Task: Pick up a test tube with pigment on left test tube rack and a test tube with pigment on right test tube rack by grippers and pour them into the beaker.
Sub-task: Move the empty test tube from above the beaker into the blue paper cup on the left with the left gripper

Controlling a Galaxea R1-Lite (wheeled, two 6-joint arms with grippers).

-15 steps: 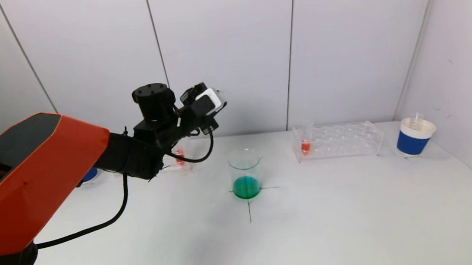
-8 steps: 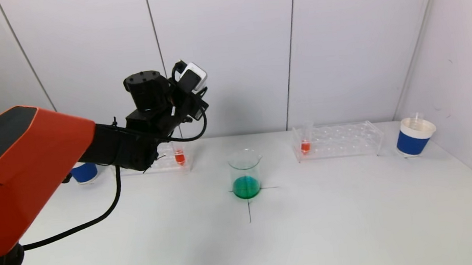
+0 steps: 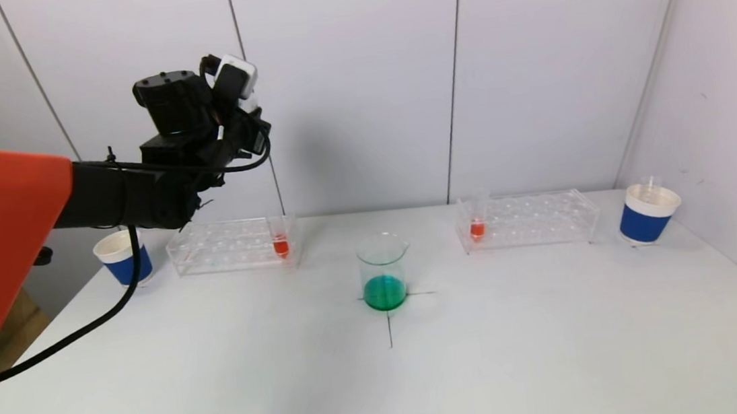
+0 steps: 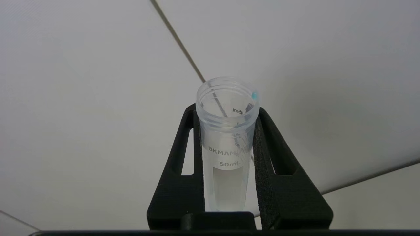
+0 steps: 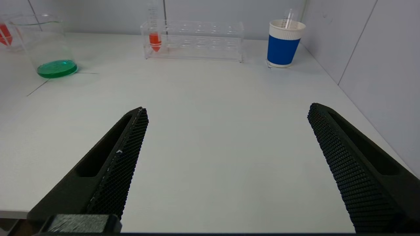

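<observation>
My left gripper (image 4: 225,113) is shut on a clear, empty 50 mL test tube (image 4: 226,144) with a blue-green trace at its rim. The left arm (image 3: 186,136) holds it high against the back wall, above the left test tube rack (image 3: 230,246). One tube with red pigment (image 3: 280,242) stands at that rack's right end. In the table's middle stands the beaker (image 3: 383,270), with green liquid in its bottom. The right test tube rack (image 3: 532,219) holds a red-pigment tube (image 3: 476,223) at its left end. My right gripper (image 5: 228,109) is open over bare table, well short of that rack (image 5: 203,41).
A blue paper cup (image 3: 122,258) stands left of the left rack. Another blue cup (image 3: 649,212), with a clear tube in it, stands right of the right rack near the side wall. A black cross is drawn on the table under the beaker.
The left arm has swung left and upward, away from above the beaker, carrying the empty tube. The left rack and left cup have come into fuller view. The right gripper has not changed.
</observation>
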